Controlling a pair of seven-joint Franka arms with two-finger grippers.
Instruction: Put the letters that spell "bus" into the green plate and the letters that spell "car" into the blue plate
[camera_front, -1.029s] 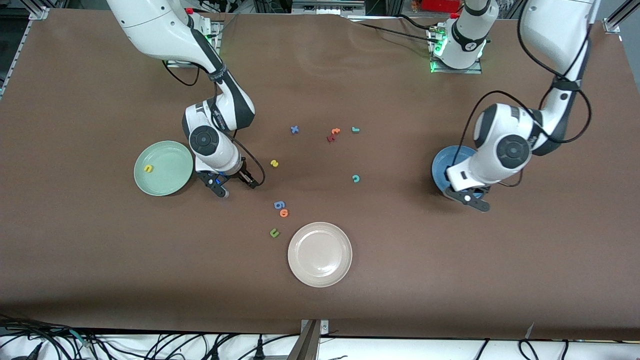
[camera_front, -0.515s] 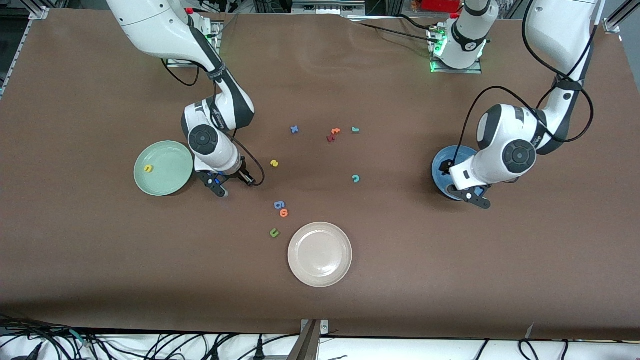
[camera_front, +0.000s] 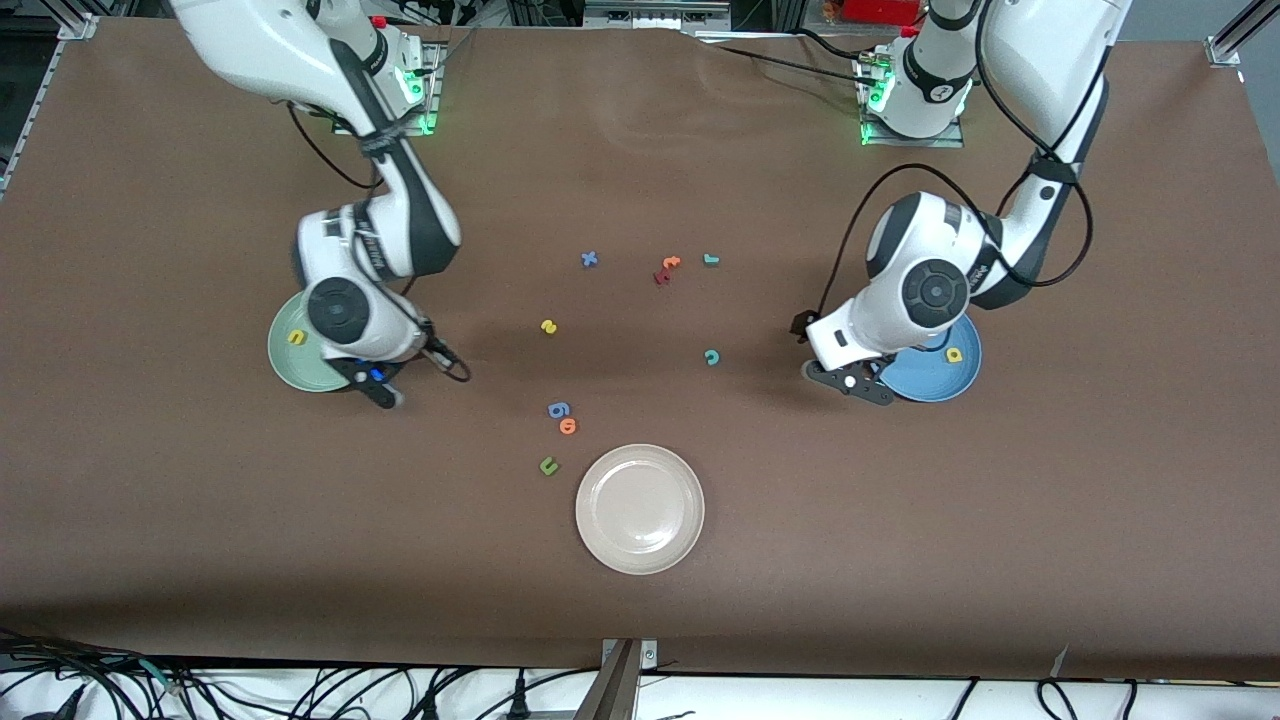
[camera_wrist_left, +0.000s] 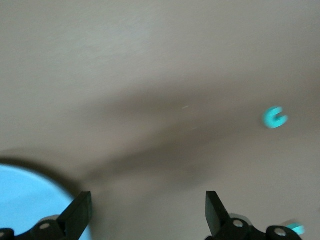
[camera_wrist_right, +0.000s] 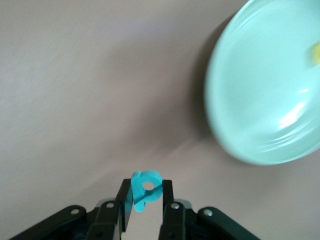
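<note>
Right gripper (camera_wrist_right: 146, 197) pinching a teal b (camera_wrist_right: 145, 190) beside the green plate (camera_wrist_right: 260, 90) (perhaps just clear of its rim), left gripper (camera_wrist_left: 147, 212) spread wide and empty by the blue plate (camera_wrist_left: 25, 200)

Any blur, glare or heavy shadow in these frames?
Front view: sharp, evenly lit, soft shadows under both arms. Left wrist view: smeared; the teal c is fuzzy and a broad dark shadow crosses the table. Right wrist view: the green plate is blurred with bright glare streaks; the teal b in the right gripper stays readable.
</note>
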